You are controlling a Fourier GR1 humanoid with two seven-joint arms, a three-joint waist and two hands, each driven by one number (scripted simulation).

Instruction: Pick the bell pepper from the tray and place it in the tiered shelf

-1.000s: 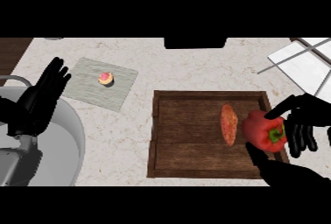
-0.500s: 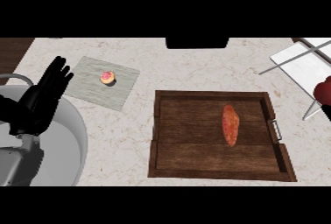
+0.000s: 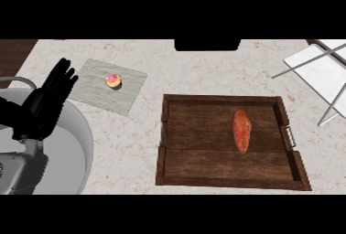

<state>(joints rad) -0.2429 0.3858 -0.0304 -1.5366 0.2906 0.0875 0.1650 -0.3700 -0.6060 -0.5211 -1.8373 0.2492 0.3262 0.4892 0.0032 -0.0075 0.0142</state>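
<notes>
Black left hand (image 3: 44,107); slim fingers (image 3: 62,75); grey forearm.

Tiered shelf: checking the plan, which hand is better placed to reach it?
Probably the right: the shelf stands far right, while the left hand rests open far left. The right hand is unseen.

A small pink-and-yellow cupcake (image 3: 113,81) sits on a grey mat (image 3: 101,93) on the speckled bench (image 3: 202,68); a long orange sweet potato (image 3: 241,130) lies lengthwise; a grey basin (image 3: 67,151) at left.
</notes>
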